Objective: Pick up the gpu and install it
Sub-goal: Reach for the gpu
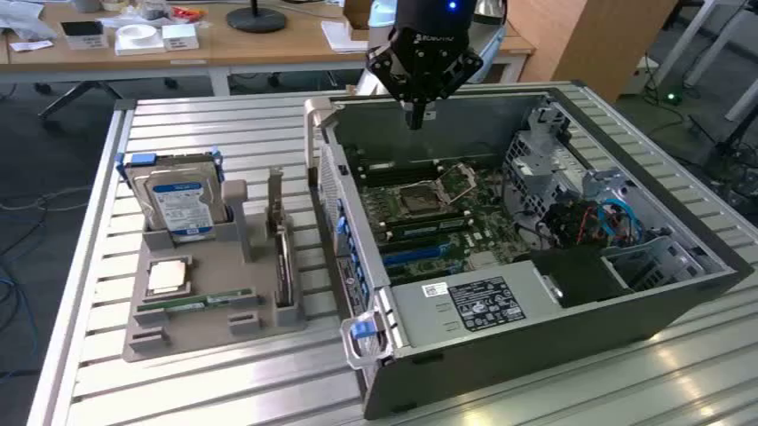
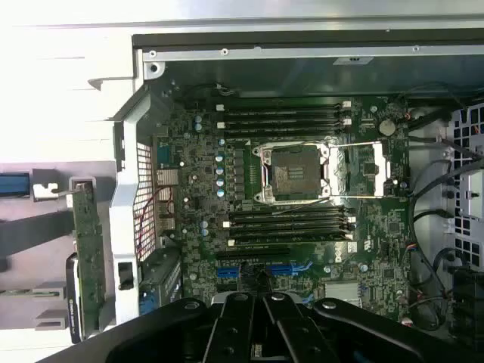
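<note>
The gripper (image 1: 414, 117) hangs pinched shut and empty over the open computer case (image 1: 569, 324). The gpu (image 1: 283, 266) stands on edge in the grey holder (image 1: 184, 337) on the table (image 1: 213, 390), just beside the case's wall. It is seen edge-on, so its face is hard to make out.

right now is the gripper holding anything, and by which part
Nothing. The gripper is shut and empty over the case; the gpu stands in its holder.
</note>
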{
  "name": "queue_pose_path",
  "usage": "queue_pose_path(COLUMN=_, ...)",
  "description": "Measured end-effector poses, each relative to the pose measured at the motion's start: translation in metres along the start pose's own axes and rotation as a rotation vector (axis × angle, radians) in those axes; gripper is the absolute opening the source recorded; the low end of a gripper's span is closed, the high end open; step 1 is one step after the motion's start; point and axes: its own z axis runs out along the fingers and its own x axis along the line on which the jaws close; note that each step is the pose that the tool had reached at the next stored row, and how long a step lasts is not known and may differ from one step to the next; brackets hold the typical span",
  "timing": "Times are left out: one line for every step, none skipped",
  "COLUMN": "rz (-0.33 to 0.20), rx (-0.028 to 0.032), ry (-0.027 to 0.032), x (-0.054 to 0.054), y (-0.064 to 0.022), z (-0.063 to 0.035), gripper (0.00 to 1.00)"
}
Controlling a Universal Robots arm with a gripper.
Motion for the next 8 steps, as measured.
queue_pose_path(rz=0.000, rx=0.0000, ry=0.0000, x=0.0000, y=0.0000, z=0.0000, gripper=0.11)
queue_pose_path(rz=0.000, rx=0.0000, ry=0.0000, x=0.0000, y=0.0000, z=0.0000, gripper=0.11)
queue_pose_path(rz=0.000, rx=-0.0001, ry=0.0000, x=0.0000, y=0.0000, z=0.0000, gripper=0.11)
queue_pose_path(rz=0.000, rx=0.0000, ry=0.0000, x=0.0000, y=0.0000, z=0.0000, gripper=0.11)
queue_pose_path(rz=0.000, rx=0.0000, ry=0.0000, x=0.0000, y=0.0000, z=0.0000, gripper=0.11)
queue_pose_path(rz=0.000, rx=0.0000, ry=-0.0001, x=0.0000, y=0.0000, z=0.0000, gripper=0.11)
queue_pose_path(rz=0.000, rx=0.0000, ry=0.0000, x=0.0000, y=0.0000, z=0.0000, gripper=0.11)
queue_pose_path(rz=0.000, rx=0.0000, ry=0.0000, x=0.0000, y=0.0000, z=0.0000, gripper=0.11)
